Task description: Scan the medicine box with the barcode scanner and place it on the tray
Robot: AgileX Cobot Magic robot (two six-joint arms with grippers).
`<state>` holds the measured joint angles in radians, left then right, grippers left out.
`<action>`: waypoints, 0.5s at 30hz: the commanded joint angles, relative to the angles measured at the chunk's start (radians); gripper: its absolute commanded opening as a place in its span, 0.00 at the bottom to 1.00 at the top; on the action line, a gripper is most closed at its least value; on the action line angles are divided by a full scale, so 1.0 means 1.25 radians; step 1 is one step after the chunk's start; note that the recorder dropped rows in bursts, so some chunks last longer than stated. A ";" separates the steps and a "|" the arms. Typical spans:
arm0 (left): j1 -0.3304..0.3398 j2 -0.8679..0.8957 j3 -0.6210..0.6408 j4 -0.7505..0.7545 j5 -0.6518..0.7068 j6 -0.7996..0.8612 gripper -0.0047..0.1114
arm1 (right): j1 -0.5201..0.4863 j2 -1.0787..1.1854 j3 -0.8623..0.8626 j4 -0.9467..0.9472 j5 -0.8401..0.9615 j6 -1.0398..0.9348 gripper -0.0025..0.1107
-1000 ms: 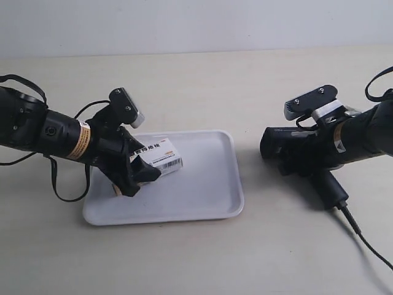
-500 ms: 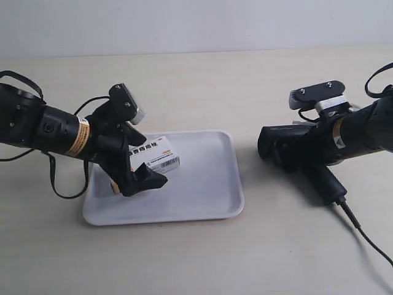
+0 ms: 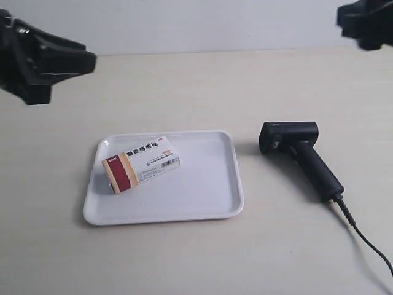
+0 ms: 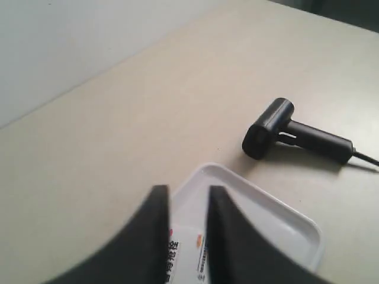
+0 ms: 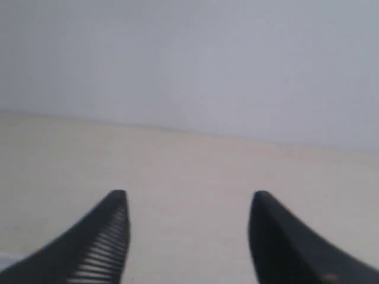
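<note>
The barcode scanner (image 3: 301, 155) lies on its side on the matte beige table (image 3: 184, 86), just beside the tray's 3 o'clock edge but apart from it. It is matte black plastic, with a blocky head and a long handle angled toward 5 o'clock; its thin black cable (image 3: 365, 243) runs off the picture's corner, the end cut off.

The tray (image 3: 202, 196) is glossy white plastic, rectangular with rounded corners and a low raised rim. The medicine box (image 3: 141, 163), a small white carton with a dark red band, an orange stripe and dark print, lies flat in the tray's 10 o'clock part, slightly askew. Its barcode side is too small to read.

The left gripper (image 4: 185, 195) hangs above the tray with a narrow gap between its smooth dark fingers, holding nothing; they hide part of the box. The right gripper (image 5: 188, 204) stands wide apart over bare table, one finger (image 5: 106, 239) ribbed, blurred at the edges. In the exterior view both arms are dark shapes cut off at the top corners.
</note>
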<state>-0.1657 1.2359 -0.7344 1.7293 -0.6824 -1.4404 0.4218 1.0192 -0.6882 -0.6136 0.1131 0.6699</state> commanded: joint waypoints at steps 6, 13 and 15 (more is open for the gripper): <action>0.119 -0.354 0.323 -0.216 0.042 0.082 0.05 | 0.002 -0.191 0.125 0.031 -0.063 0.052 0.02; 0.149 -0.660 0.502 -0.283 0.268 0.062 0.05 | 0.002 -0.201 0.138 0.032 -0.056 0.052 0.02; 0.149 -0.733 0.537 -0.278 0.297 0.062 0.05 | 0.002 -0.201 0.138 0.032 -0.056 0.052 0.02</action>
<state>0.0184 0.4235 -0.1180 1.4030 -0.3859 -1.3554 0.4218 0.7766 -0.5202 -0.5727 0.0539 0.7317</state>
